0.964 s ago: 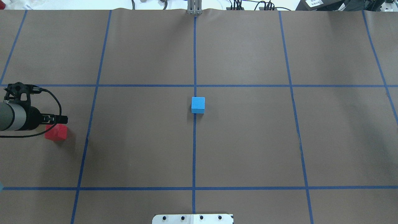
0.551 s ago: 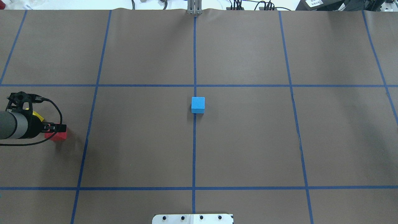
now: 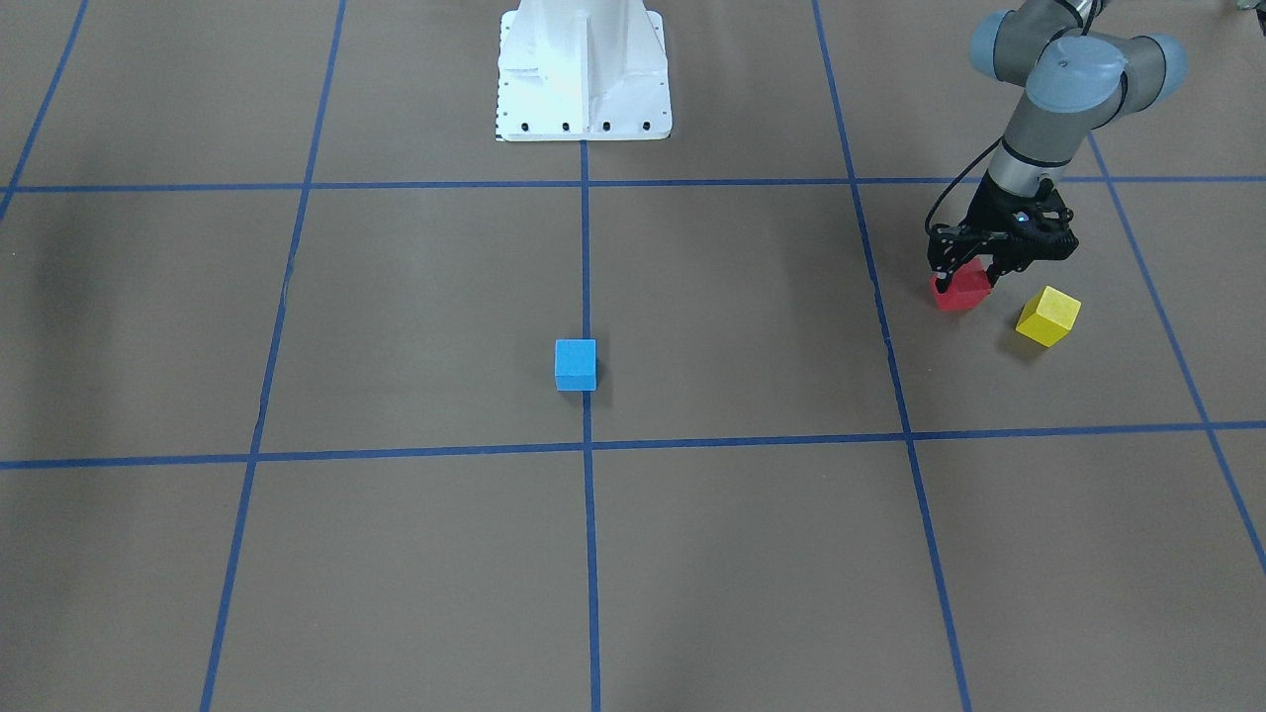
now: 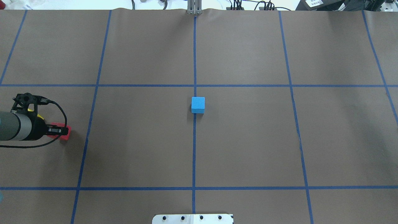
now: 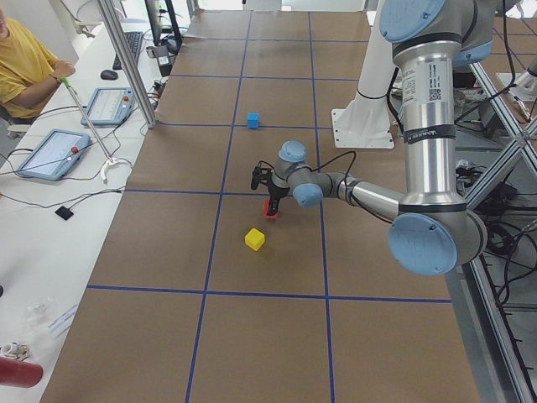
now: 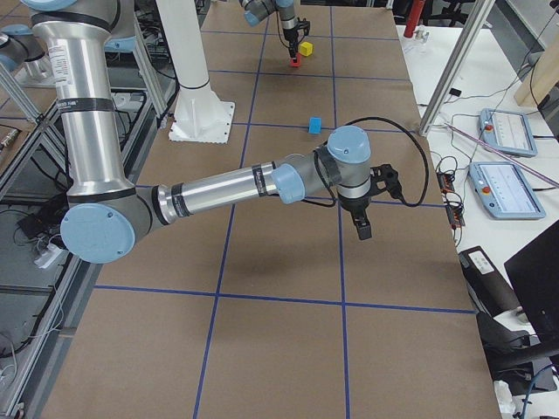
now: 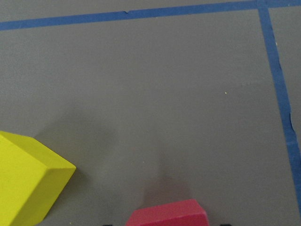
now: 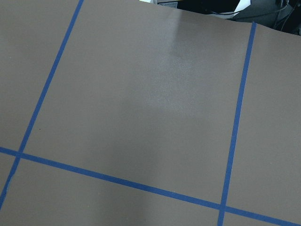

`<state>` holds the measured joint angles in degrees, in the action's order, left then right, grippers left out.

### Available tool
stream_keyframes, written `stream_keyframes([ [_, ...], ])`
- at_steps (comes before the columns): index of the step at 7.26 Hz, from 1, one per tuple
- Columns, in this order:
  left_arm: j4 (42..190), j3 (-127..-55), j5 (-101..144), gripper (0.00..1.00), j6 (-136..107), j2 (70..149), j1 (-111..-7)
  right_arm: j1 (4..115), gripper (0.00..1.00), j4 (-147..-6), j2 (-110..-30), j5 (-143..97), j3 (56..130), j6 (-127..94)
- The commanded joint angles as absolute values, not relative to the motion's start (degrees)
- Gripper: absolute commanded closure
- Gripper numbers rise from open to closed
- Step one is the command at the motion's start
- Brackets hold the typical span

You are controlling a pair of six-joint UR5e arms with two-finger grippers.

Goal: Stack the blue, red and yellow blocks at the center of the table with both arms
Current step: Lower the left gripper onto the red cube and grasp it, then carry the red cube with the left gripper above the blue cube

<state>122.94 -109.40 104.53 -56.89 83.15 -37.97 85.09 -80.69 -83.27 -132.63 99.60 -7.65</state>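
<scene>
Jaws of left gripper (image 3: 967, 282) were closed on red block (image 3: 961, 297) near desk's (image 3: 396, 297) left edge, clamping it. Yellow block (image 3: 1048, 315) sat just beside it, toward the far edge, untouched. Blue block (image 3: 576, 364) sat alone at desk centre on tape line (image 3: 586, 247). Right gripper (image 6: 362, 229) hung over the right side; open and empty.

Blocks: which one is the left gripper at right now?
The red block: the left gripper clamps it with its fingers. The yellow block sits free just beside it, and the blue block stands alone at the table's center.
</scene>
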Motion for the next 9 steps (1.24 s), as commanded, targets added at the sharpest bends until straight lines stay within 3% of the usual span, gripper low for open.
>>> stream_keyframes([
  [1, 107.91, -114.43, 107.49, 1.0, -49.52, 92.04, -41.73, 85.08, 0.0, -80.77, -83.32, -132.63, 99.58, -7.73],
  [3, 92.53, -110.33, 107.49, 1.0, -48.87, 111.43, -41.4, 85.08, 0.0, -80.77, -83.58, -132.71, 99.06, -7.73],
  [4, 90.46, -104.82, 107.66, 1.0, -49.39, 120.32, -41.22, 85.08, 0.0, -80.77, -83.67, -132.71, 99.14, -7.73],
  [8, 91.14, -81.97, 107.14, 1.0, -58.94, 144.87, -35.18, 85.08, 0.0, -80.77, -84.2, -132.71, 99.05, -7.82],
  [9, 91.14, -78.35, 107.05, 1.0, -61.67, 147.98, -33.76, 85.08, 0.0, -80.77, -84.29, -132.71, 99.05, -7.82],
])
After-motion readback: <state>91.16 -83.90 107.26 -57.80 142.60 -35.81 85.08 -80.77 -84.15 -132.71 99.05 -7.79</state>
